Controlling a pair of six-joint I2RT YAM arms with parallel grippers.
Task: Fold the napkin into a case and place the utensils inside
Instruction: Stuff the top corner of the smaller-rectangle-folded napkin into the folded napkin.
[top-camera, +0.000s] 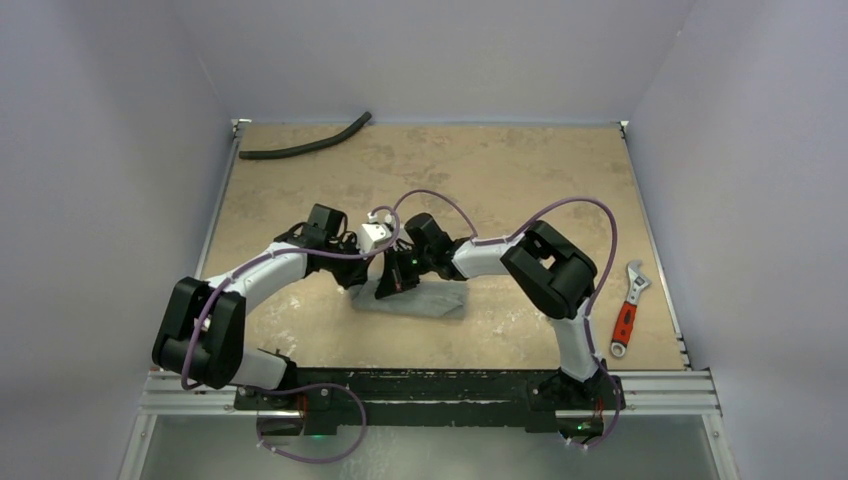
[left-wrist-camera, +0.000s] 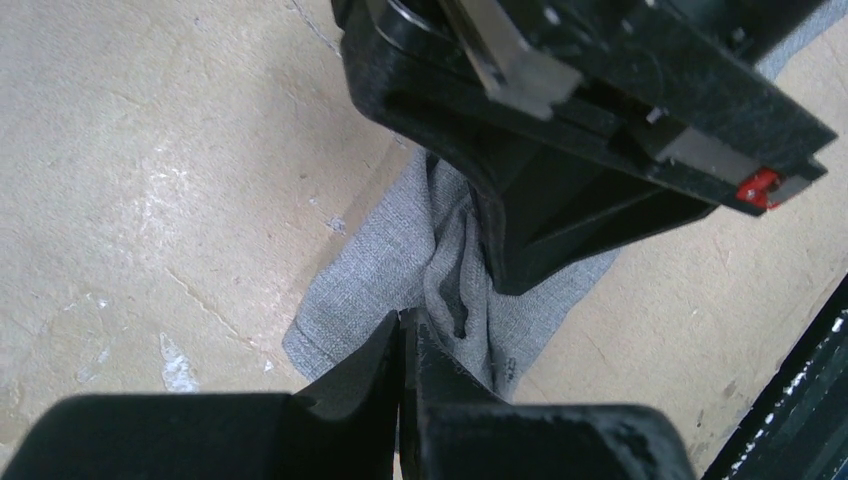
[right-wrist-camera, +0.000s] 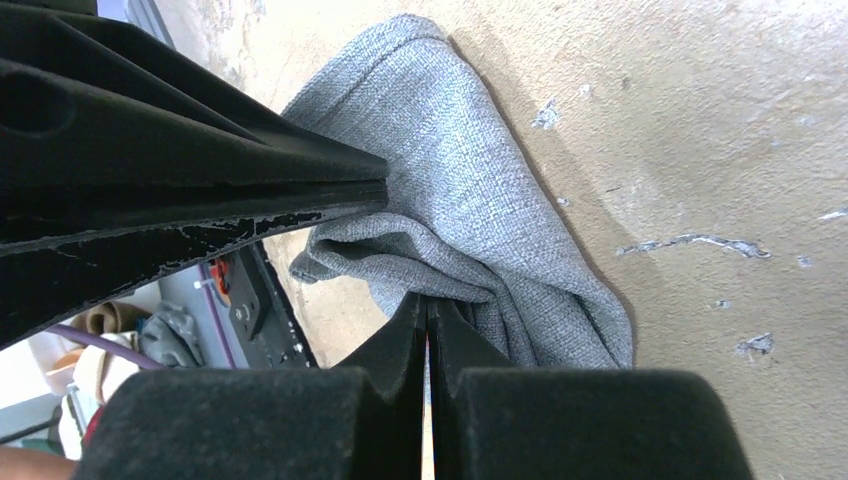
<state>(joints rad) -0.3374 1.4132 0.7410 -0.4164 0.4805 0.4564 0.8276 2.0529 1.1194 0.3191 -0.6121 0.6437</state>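
As the arms reach in from the near edge: left gripper (left-wrist-camera: 404, 330) and right gripper (right-wrist-camera: 428, 308) meet almost tip to tip over one cloth.
Napkin: the napkin (top-camera: 425, 300) lies bunched and part-folded on the table (top-camera: 520, 180), just beyond the bases, about midway across.
Left pincer: jaws pressed together, a ridge of grey fabric running into the tips; I judge it a pinch on the napkin.
Right pincer: likewise closed narrow, on a raised fold.
Handling: thin, soft and light, so it should sag, crease and drag across the board. A hem or corner, taken one layer at a time, looks a better hold than the middle wrinkle.
In the way: each gripper crowds the other, leaving little room to spread the cloth.
Utensils: none shows in any view.
Right side: a red-handled wrench (top-camera: 628, 310), well apart.
Far edge: a black hose (top-camera: 305, 145), well apart.
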